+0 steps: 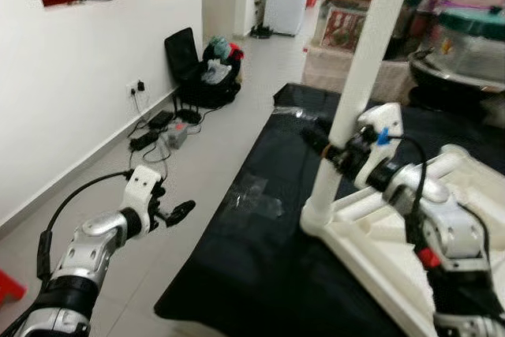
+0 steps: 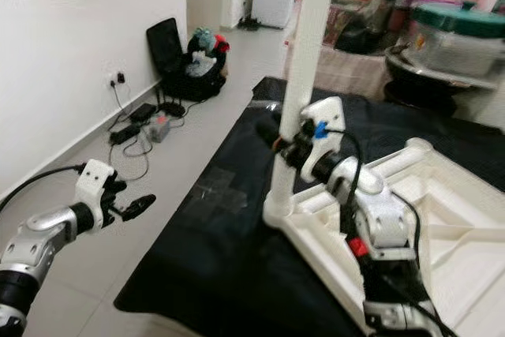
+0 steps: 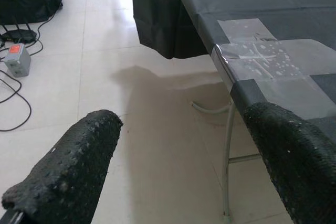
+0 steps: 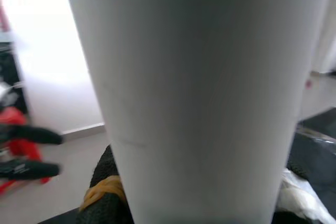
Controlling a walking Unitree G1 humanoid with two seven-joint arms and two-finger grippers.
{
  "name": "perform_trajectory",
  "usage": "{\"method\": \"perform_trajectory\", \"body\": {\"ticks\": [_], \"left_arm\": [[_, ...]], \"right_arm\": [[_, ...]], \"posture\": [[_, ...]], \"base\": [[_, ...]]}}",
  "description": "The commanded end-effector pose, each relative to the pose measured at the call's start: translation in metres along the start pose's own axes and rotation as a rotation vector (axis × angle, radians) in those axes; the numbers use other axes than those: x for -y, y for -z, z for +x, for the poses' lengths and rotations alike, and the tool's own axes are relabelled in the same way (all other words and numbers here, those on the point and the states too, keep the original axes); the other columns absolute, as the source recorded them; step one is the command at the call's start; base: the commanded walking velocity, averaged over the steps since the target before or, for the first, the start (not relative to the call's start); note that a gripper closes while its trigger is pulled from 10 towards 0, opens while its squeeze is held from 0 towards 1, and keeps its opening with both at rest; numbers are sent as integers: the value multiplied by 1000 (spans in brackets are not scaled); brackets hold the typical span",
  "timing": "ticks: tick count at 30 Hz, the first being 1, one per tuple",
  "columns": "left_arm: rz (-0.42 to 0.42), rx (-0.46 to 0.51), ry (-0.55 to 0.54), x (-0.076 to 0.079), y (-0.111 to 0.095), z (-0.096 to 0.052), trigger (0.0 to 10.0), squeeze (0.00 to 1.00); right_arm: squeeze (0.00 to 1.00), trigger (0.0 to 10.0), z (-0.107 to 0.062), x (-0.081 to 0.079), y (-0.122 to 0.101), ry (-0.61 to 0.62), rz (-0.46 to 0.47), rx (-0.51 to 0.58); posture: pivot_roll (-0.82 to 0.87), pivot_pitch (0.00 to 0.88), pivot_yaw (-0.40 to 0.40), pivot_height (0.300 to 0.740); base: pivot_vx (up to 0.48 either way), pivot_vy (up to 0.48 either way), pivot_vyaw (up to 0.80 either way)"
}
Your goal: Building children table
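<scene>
Black cloth covers the table, where the upturned white plastic tabletop lies right. Its upright white tubular leg is clamped by the right pincer. Left pincer gapes over pale tiled floor; a black bag sits far by the white wall.

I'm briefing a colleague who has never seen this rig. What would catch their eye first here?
The tall white table leg stands upright in a corner of the overturned white tabletop on the black-covered table, with the right gripper closed around it partway up. On the robot's left, the left gripper hangs open over the tiled floor beside the table. Cables and a black bag lie by the white wall.
</scene>
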State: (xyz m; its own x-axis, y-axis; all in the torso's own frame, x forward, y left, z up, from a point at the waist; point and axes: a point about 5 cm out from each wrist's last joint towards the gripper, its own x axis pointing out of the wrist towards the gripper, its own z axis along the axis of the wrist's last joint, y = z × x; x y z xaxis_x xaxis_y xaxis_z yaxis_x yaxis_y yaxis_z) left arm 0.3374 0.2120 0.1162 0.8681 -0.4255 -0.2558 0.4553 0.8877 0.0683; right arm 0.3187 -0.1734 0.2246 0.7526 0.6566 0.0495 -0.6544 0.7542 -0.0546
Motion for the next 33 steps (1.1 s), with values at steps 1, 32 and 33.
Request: {"method": "perform_trajectory", "body": {"ticks": [1, 32, 33], "left_arm": [[-24, -15, 14, 3, 5, 1, 10000, 0], [-53, -31, 17, 2, 7, -1, 10000, 0], [-53, -33, 16, 2, 7, -1, 10000, 0]], "right_arm": [[0, 0, -1, -19, 46, -124, 207, -177], [0, 0, -22, -58, 8, -850, 111, -130], [0, 0, -20, -58, 9, -850, 114, -132]], "posture": [[49, 0, -76, 740], [69, 0, -85, 740], [70, 0, -86, 740]], "base": [[0, 0, 0], [0, 0, 0], [0, 0, 0]]}}
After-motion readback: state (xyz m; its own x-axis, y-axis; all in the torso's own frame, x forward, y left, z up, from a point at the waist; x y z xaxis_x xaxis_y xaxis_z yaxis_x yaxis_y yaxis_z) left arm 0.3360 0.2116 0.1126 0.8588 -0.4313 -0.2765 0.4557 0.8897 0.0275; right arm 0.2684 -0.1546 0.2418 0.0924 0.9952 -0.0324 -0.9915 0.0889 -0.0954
